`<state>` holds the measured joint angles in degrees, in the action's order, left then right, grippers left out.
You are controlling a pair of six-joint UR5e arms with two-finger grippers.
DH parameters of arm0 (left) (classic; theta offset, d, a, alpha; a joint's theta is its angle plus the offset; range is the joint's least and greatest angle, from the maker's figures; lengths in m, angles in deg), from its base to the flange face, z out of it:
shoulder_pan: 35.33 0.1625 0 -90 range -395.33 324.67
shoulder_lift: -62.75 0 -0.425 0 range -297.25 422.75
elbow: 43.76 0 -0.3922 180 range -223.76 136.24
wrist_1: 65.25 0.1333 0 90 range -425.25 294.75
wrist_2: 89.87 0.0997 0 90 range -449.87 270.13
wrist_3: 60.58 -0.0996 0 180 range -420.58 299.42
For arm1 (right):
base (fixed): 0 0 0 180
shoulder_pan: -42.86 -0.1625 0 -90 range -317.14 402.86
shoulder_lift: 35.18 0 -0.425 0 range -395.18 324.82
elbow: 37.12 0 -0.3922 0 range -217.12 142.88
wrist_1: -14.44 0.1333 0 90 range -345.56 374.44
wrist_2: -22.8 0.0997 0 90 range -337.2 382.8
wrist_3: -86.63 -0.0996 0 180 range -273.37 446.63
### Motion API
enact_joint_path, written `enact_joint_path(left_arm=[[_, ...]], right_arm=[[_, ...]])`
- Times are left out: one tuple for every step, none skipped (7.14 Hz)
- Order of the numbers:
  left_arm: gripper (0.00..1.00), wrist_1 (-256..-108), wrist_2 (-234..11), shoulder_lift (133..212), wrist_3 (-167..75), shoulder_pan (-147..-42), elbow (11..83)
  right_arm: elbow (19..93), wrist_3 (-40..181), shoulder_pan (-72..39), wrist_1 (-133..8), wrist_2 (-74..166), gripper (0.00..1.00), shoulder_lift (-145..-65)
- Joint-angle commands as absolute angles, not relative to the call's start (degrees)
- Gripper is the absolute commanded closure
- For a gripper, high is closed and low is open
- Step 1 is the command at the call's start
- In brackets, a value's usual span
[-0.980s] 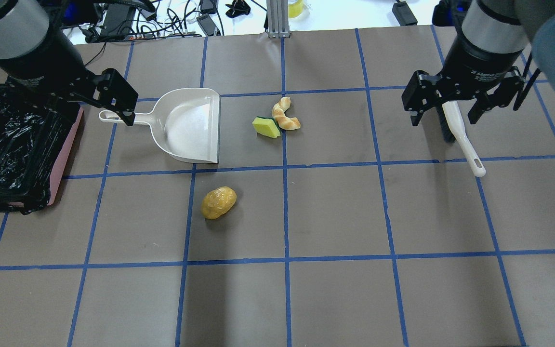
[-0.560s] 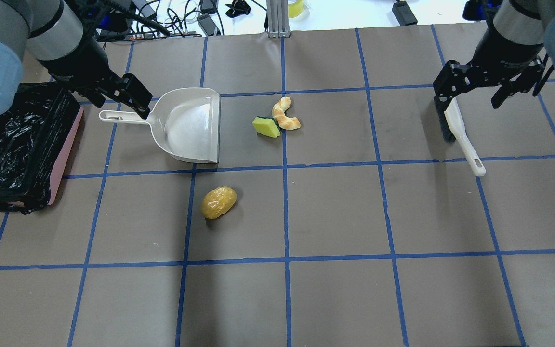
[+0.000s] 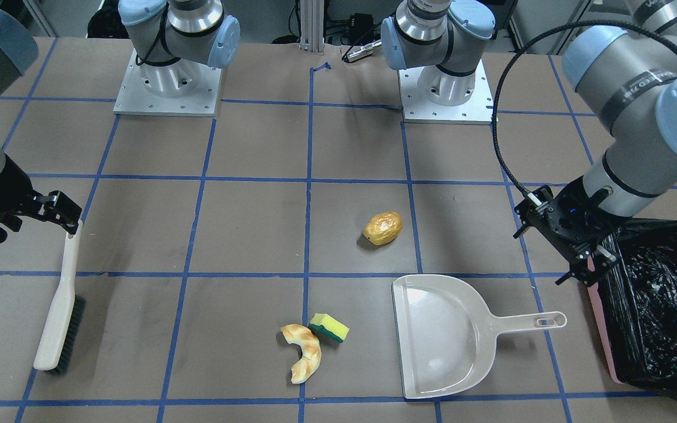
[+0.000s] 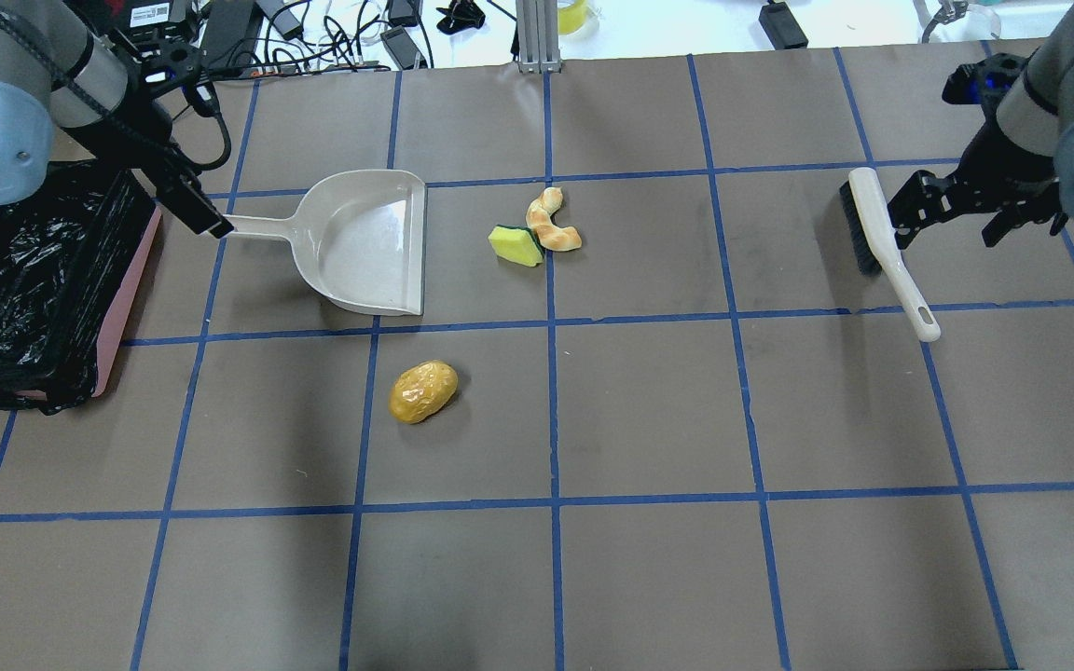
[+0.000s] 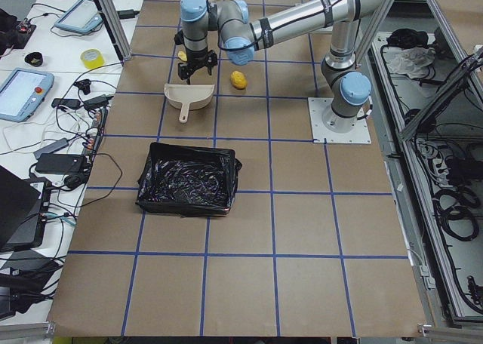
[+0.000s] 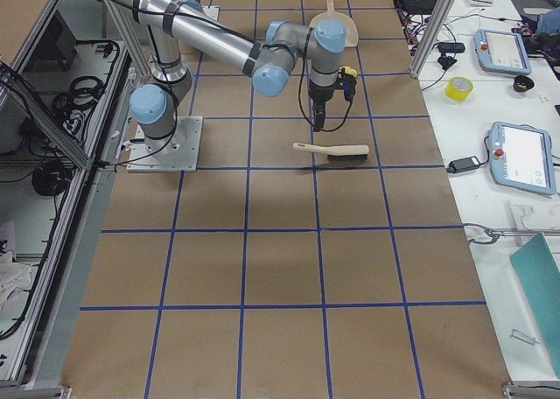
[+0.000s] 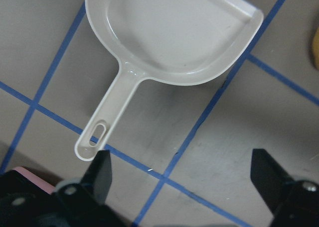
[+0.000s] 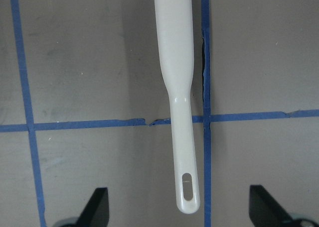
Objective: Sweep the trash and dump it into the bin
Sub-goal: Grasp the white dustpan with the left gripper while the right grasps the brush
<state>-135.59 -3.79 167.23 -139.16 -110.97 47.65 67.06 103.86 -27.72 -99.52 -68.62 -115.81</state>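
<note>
The potato-like lump (image 4: 422, 391) (image 3: 382, 228) lies alone on the table. The croissant piece (image 4: 551, 224) (image 3: 304, 351) and the yellow sponge (image 4: 516, 245) (image 3: 328, 327) lie touching, right of the cream dustpan (image 4: 364, 242) (image 3: 441, 335) (image 7: 169, 33). The bin (image 4: 127, 298) (image 3: 600, 311), pink with a black bag, stands at the far left. My left gripper (image 4: 194, 211) (image 3: 576, 258) (image 7: 182, 187) is open and empty, raised by the dustpan handle's end. My right gripper (image 4: 952, 224) (image 3: 50, 211) (image 8: 182, 209) is open and empty, raised over the brush (image 4: 882, 242) (image 3: 59, 311) (image 8: 174, 62).
The brown table has a blue tape grid. Cables and boxes lie beyond its far edge (image 4: 313, 37). The two arm bases (image 3: 168, 88) stand on the robot's side. The bin also shows in the exterior left view (image 5: 189, 179).
Both arms have swung outward and the left wrist has turned. The right gripper has moved right, the left gripper back toward the handle's end. The objects on the table have not moved.
</note>
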Motion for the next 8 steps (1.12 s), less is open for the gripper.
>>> enact_joint_path(left_arm=[[0.0, -131.35, -2.51, 173.21, -161.55, -110.48, 46.07], [0.0, -126.99, -2.68, 175.58, -172.45, -110.57, 45.97], [0.0, -126.43, -2.77, 177.26, -172.99, -110.65, 46.84], [0.0, -126.42, -2.42, 178.67, -173.6, -110.66, 46.16], [0.0, -126.42, -2.5, 179.99, -172.04, -110.57, 45.02], [0.0, -126.77, -2.5, 181.91, -168.63, -110.65, 44.05], [0.0, -126.77, -2.59, 183.15, -167.64, -110.66, 43.95], [0.0, -126.78, -2.77, 183.77, -166.42, -110.74, 43.78]], right_arm=[[71.86, 104.64, -27.54, -104.39, -68.61, 0.0, -114.2], [72.22, 105.61, -27.2, -105.0, -68.78, 0.0, -112.8], [72.22, 107.18, -27.02, -105.18, -68.87, 0.0, -112.61], [72.22, 107.2, -27.02, -105.18, -68.87, 0.0, -112.26], [72.22, 107.2, -26.93, -105.35, -68.87, 0.0, -111.04], [72.22, 107.2, -26.93, -106.75, -68.87, 0.0, -110.07], [72.22, 107.29, -26.93, -107.54, -68.87, 0.0, -109.19], [72.13, 108.16, -26.84, -107.64, -68.87, 0.01, -108.92]])
